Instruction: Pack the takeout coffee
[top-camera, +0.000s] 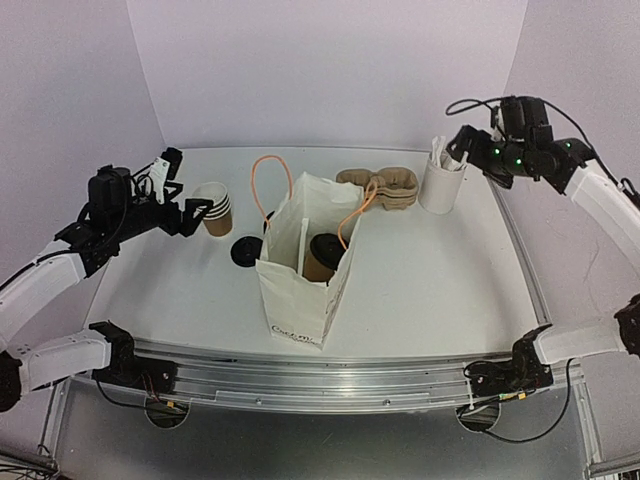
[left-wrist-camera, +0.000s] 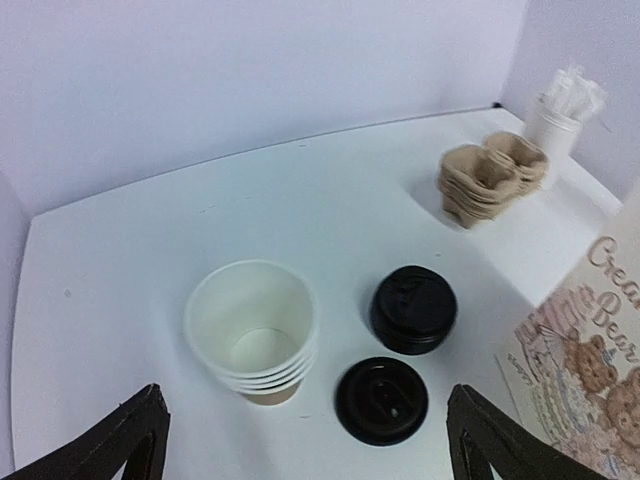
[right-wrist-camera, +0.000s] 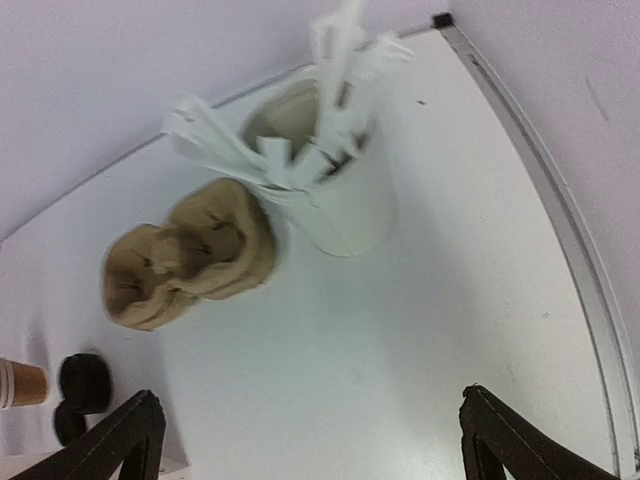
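Left wrist view: the left gripper (left-wrist-camera: 308, 405) has its fingers spread wide, holding nothing, near the cup stack (left-wrist-camera: 255, 330) and lids (left-wrist-camera: 412, 308). The right gripper (right-wrist-camera: 310, 400) is spread wide too, empty, near the white pot (right-wrist-camera: 335, 200). The coffee (top-camera: 322, 255) stands inside the bag (top-camera: 300, 300).

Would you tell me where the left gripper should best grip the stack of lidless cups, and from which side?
Probably the top rim, from above: the cup stack stands upright, mouth open, just ahead of the open left gripper, so one finger can go inside the wall and one outside.
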